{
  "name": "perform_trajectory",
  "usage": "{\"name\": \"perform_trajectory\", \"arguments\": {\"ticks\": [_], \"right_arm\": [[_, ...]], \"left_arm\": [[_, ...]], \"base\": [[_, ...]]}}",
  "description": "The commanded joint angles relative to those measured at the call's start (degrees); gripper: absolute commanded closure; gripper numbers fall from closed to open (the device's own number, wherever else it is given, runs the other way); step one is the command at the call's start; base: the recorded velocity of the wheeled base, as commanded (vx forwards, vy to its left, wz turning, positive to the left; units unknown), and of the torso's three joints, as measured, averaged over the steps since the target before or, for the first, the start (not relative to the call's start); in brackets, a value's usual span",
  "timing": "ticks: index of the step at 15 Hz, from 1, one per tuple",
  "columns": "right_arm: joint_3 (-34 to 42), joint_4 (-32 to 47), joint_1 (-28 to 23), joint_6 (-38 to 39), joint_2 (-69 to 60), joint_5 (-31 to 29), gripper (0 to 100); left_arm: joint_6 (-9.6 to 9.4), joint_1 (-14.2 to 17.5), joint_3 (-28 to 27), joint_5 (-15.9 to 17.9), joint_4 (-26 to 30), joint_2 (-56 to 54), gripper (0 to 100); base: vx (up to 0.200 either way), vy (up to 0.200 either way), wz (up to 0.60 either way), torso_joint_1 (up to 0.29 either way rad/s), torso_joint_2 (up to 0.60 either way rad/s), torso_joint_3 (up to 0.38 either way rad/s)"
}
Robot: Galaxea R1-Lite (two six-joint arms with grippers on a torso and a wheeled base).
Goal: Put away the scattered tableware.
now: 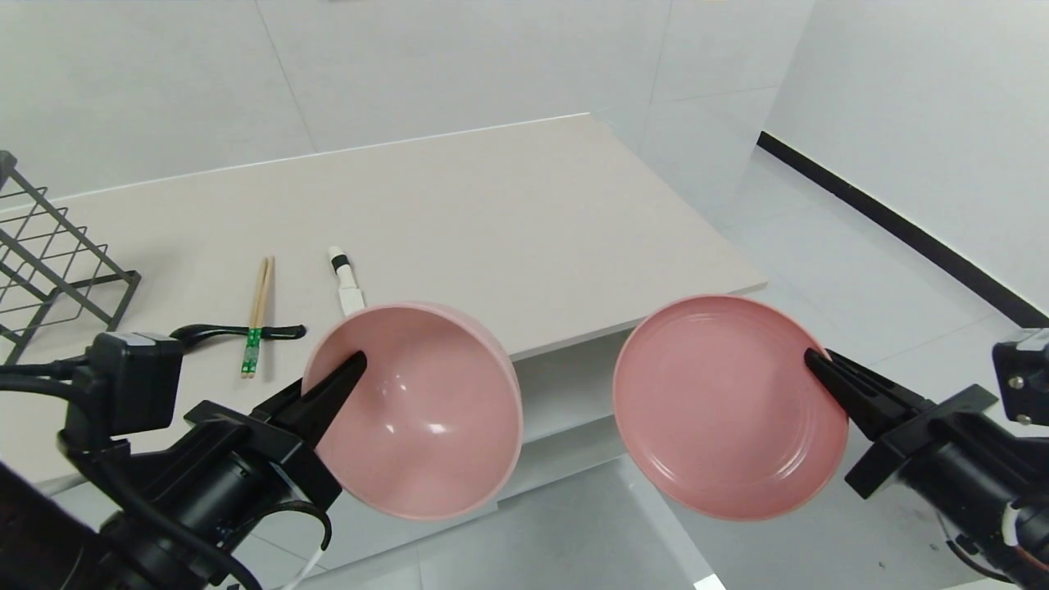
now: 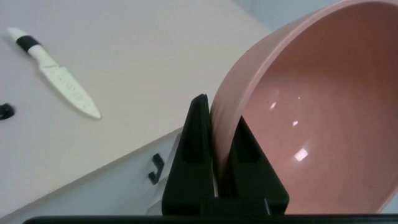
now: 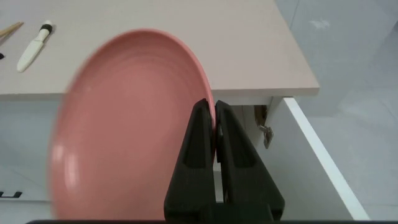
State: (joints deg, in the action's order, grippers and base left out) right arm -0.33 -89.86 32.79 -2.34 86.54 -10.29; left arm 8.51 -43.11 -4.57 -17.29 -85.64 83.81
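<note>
The left gripper [image 1: 354,365] pinched the pink bowl [image 1: 434,418] by its rim, the right gripper [image 1: 813,359] the pink plate [image 1: 721,410]; both hung apart near the table [image 1: 574,221] edge.

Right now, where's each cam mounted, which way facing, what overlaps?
Head view: on the head, facing forward and down at the table; both arms show, left gripper clamping the bowl, right gripper the plate.
Left wrist view: on the left wrist, facing along that gripper past the bowl's rim to the table.
Right wrist view: on the right wrist, facing along that gripper at the plate and table.
Shared: the white knife, all three.
</note>
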Motion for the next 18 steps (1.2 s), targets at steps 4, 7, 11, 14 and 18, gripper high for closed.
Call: {"name": "perform_trajectory", "arguments": {"ticks": [4, 7, 11, 14, 18], "right_arm": [[0.0, -0.1, 0.1, 0.0, 0.1, 0.0, 100], [-0.4, -0.1, 0.1, -0.1, 0.2, 0.0, 100], [-0.5, -0.1, 0.0, 0.1, 0.1, 0.0, 100], [-0.5, -0.1, 0.1, 0.1, 0.1, 0.0, 100], [-0.4, -0.1, 0.1, 0.1, 0.1, 0.0, 100]], "left_arm": [[0.02, 0.0, 0.0, 0.0, 0.0, -0.1, 100], [0.02, 0.0, 0.1, 0.0, 0.0, -0.1, 100], [0.02, -0.7, 0.4, 0.0, 0.0, -0.2, 100], [0.02, -1.2, 0.8, 0.2, 0.0, -0.3, 100], [-4.11, -2.8, 3.4, 1.1, 0.0, -0.7, 100]], "base": [[0.0, 0.0, 0.0, -0.055, 0.13, 0.07], [0.0, 0.0, 0.0, -0.134, 0.32, 0.168], [0.0, 0.0, 0.0, -0.127, 0.28, 0.156], [0.0, 0.0, 0.0, -0.219, 0.49, 0.268], [0.0, 0.0, 0.0, -0.212, 0.51, 0.283]]}}
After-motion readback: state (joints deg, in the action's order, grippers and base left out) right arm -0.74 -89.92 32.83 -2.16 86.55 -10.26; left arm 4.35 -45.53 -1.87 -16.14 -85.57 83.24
